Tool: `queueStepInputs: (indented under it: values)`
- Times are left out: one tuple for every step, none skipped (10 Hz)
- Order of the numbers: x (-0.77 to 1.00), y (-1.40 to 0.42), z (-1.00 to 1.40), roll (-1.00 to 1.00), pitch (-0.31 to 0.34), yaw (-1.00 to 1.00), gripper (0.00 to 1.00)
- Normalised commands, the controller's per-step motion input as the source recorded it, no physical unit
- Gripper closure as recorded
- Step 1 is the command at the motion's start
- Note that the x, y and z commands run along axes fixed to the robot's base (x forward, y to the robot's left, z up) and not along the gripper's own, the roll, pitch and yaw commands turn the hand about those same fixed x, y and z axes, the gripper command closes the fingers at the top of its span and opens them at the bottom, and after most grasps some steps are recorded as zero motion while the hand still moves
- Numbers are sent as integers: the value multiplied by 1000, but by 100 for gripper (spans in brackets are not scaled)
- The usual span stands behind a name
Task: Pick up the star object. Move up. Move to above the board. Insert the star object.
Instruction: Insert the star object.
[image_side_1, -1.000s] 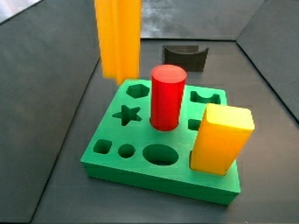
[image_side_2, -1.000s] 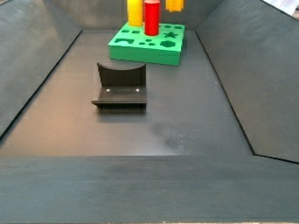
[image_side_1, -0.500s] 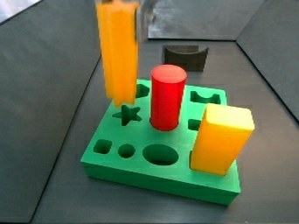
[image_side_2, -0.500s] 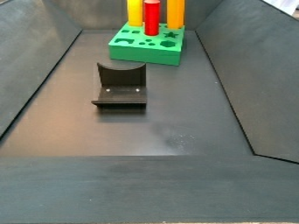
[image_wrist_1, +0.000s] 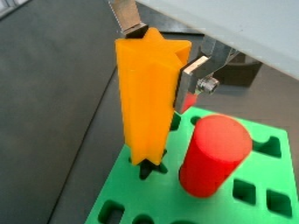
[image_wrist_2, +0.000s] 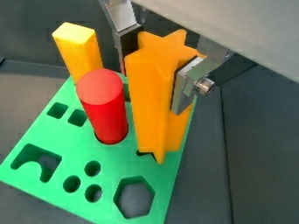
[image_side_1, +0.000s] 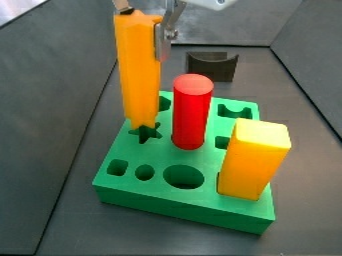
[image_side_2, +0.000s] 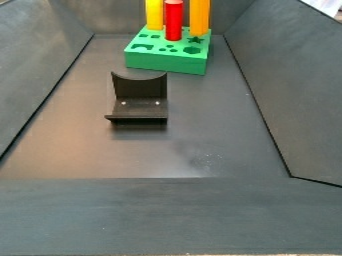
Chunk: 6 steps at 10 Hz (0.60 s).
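The star object (image_side_1: 136, 75) is a tall orange ridged prism held upright in my gripper (image_side_1: 144, 20), which is shut on its upper part. Its lower end sits at the mouth of the star hole in the green board (image_side_1: 187, 196). Both wrist views show the silver fingers (image_wrist_1: 193, 74) clamped on opposite sides of the star object (image_wrist_1: 149, 101), with the gripper (image_wrist_2: 155, 52) above the board (image_wrist_2: 47, 149). In a side view the star object (image_side_2: 199, 14) stands over the board (image_side_2: 167, 52) at the far end.
A red cylinder (image_side_1: 191, 110) stands in the board right beside the star object, and a yellow square block (image_side_1: 254, 158) stands at a corner. The dark fixture (image_side_2: 136, 97) (image_side_1: 211, 65) stands on the grey floor apart from the board. Sloped bin walls surround the floor.
The gripper has come down with the star object over the star hole; the prism's lower end has gone from above the board to the hole's mouth.
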Motion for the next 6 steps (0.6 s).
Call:
queueStepInputs:
  values:
    - [0, -280, -220, -101, -191, -806, 100]
    - [0, -206, -194, -113, -176, -863, 100]
    - [0, -177, -137, -126, -144, -877, 100]
    - [0, -140, -46, -171, -127, -849, 100]
    - [57, 0, -277, -16, -3, -1000, 100]
    - [169, 97, -374, 17, -10, -937, 100]
